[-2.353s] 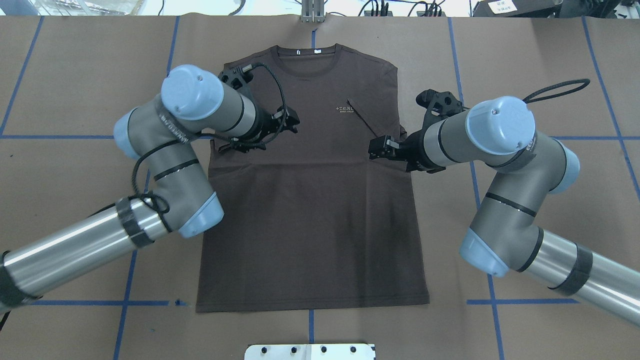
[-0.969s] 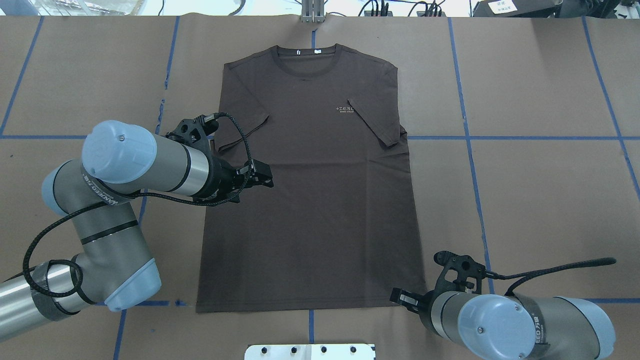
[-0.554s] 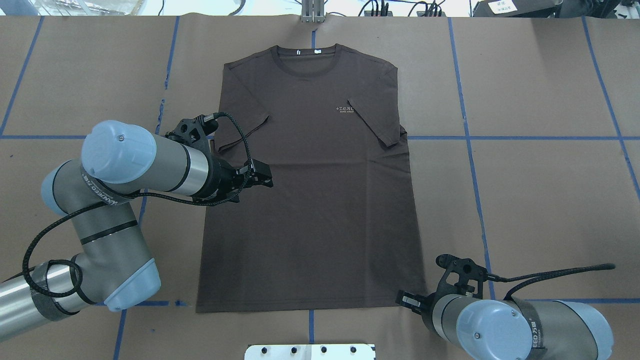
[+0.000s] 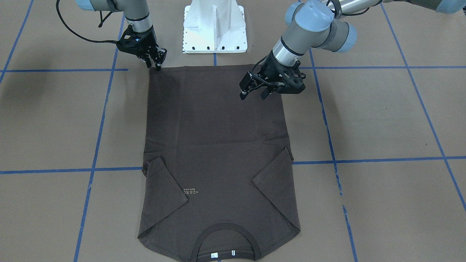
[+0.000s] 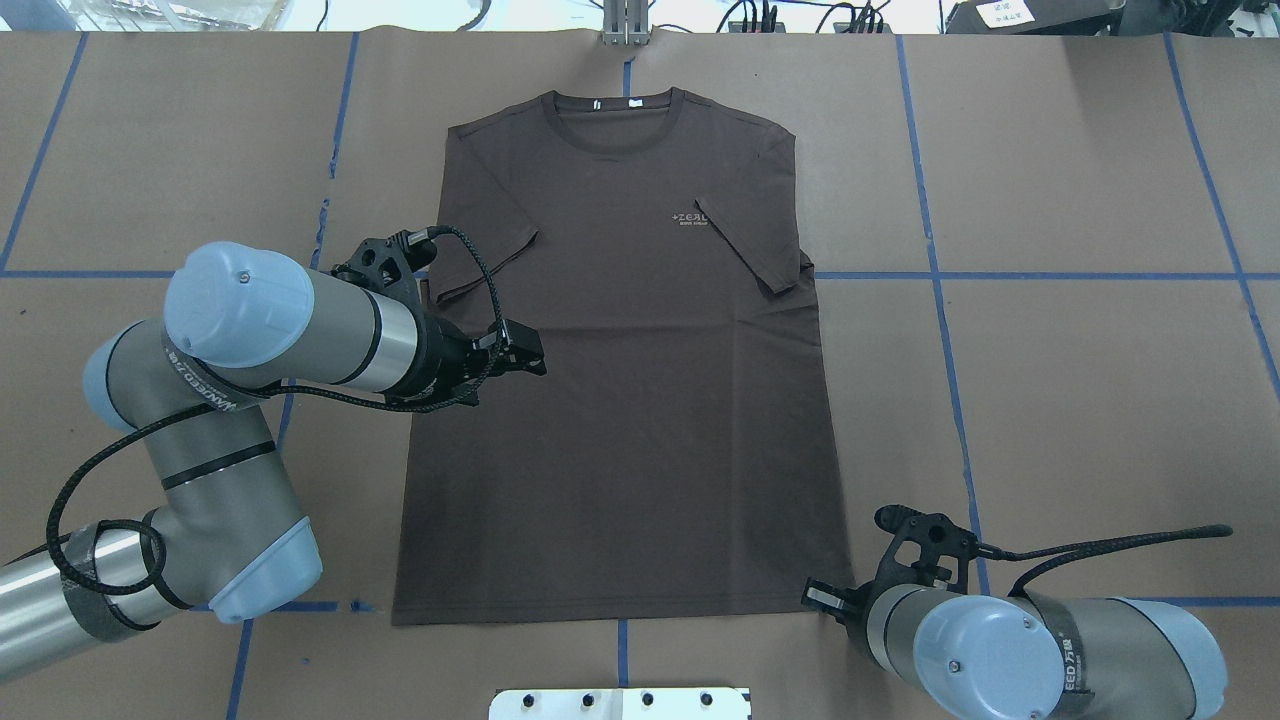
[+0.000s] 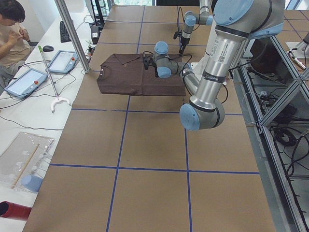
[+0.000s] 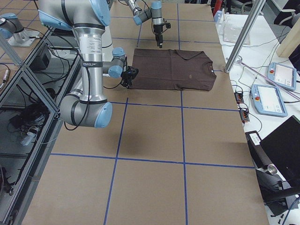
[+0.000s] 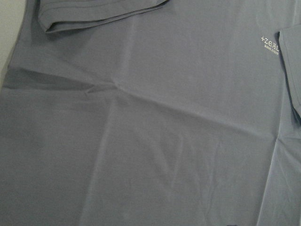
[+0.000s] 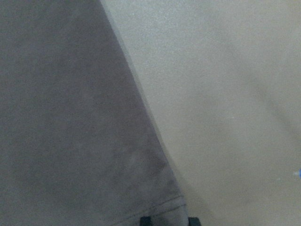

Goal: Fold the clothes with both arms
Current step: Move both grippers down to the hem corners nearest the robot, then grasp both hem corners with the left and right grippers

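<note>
The dark brown T-shirt (image 5: 620, 420) lies flat on the table (image 5: 1080, 400), collar (image 5: 612, 138) far from me and both sleeves folded onto the chest. It also shows in the front view (image 4: 214, 138). My left gripper (image 5: 535, 358) hovers open over the shirt's left side at mid-body, also in the front view (image 4: 253, 95). Its wrist view shows only cloth (image 8: 150, 117) and the pale lettering (image 8: 269, 43). My right gripper (image 5: 812, 597) is closing at the hem's right corner, also in the front view (image 4: 156, 66). Its fingertips (image 9: 146, 220) straddle the hem corner (image 9: 160, 197).
My white pedestal base (image 4: 214, 25) stands just behind the hem. Blue tape lines (image 5: 1050, 276) grid the brown table cover. A metal post (image 6: 72, 36) rises near the collar end. An operator (image 6: 12, 29) sits with tablets (image 6: 63, 62) beyond the table's far edge.
Both grippers left the folded sleeves: the left drew back to mid-body and holds still, the right swung down to the hem's right corner and still creeps slightly outward along it.
</note>
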Robot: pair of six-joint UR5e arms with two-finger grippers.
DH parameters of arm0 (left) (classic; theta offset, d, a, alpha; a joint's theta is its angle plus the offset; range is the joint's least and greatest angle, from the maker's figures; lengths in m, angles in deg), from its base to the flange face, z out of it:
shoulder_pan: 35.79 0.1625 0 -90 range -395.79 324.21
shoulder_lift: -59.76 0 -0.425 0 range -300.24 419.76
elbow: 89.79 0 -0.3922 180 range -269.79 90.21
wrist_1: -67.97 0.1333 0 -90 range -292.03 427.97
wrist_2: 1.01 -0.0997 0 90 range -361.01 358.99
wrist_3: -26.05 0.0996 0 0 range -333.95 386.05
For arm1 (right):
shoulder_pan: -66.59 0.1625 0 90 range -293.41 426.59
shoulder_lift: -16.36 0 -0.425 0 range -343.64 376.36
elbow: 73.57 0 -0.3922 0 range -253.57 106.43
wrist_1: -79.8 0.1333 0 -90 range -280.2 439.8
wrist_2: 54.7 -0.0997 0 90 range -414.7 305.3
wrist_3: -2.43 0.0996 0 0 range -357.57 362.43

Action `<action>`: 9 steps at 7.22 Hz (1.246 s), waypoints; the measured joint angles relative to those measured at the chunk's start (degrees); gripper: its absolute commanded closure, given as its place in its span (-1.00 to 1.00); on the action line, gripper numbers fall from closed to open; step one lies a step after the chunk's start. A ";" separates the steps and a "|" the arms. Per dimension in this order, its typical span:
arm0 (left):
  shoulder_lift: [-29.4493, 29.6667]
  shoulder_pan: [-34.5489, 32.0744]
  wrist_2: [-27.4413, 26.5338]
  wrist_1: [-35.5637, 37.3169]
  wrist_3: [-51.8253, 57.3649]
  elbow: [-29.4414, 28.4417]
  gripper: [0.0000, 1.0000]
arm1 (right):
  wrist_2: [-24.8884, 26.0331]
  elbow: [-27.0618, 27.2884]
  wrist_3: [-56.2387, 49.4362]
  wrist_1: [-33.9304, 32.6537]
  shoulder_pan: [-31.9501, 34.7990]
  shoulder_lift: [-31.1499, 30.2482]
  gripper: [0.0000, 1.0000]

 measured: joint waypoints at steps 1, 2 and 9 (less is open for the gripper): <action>0.00 0.00 0.00 0.00 0.00 0.00 -0.77 | 0.00 0.10 -0.02 0.00 0.31 -0.13 1.00; 0.00 0.00 -0.03 0.01 -0.02 0.00 -0.77 | -0.01 0.33 -0.06 0.00 0.90 -0.41 1.00; -13.70 11.94 -6.62 11.30 -12.13 13.28 -0.63 | -0.40 4.84 -0.05 0.00 1.73 -0.91 1.00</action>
